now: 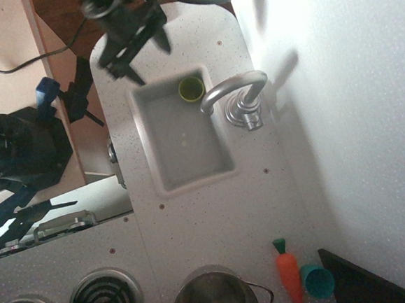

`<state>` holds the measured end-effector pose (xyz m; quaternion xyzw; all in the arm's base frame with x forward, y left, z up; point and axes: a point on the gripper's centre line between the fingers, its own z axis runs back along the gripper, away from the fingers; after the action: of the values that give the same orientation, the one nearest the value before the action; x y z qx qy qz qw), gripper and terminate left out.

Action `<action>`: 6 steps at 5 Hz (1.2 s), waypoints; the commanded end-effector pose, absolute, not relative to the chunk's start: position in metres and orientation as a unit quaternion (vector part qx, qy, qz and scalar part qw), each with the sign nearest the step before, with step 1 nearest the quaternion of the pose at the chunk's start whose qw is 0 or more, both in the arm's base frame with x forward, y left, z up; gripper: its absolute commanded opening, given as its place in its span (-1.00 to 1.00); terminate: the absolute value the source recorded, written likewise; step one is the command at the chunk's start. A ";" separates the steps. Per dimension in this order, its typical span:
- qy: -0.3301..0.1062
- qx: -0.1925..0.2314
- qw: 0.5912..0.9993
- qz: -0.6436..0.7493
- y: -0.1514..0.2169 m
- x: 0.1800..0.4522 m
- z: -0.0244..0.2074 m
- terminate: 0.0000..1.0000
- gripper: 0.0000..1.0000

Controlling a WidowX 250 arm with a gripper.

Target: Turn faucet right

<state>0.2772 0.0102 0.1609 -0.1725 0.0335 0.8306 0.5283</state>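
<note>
The faucet (234,93) is a shiny silver gooseneck tap on a round chrome base at the right rim of the white sink (146,145). Its spout curves left, with the tip over the sink's right edge. My gripper (150,61) is black and open, its two fingers spread, hovering over the counter at the sink's upper left corner. It is apart from the faucet, well to its left and above it. A green cup (191,89) sits in the sink's upper right corner.
A steel pot (214,296) stands at the bottom edge, next to two stove burners (104,298). A toy carrot (288,272) and a teal cup (317,281) lie at the lower right. A white wall (354,111) runs along the right. A small silver knob (111,152) sits on the counter's left side.
</note>
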 end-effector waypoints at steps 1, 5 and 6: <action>-0.011 -0.155 0.569 0.807 0.007 0.308 0.182 -1.00 1.00; -0.065 -0.133 0.620 0.771 -0.063 0.304 0.171 -1.00 1.00; -0.077 -0.048 0.601 0.794 -0.062 0.312 0.167 -1.00 1.00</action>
<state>0.3261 -0.0631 0.1626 0.0056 -0.0192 0.7960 0.6049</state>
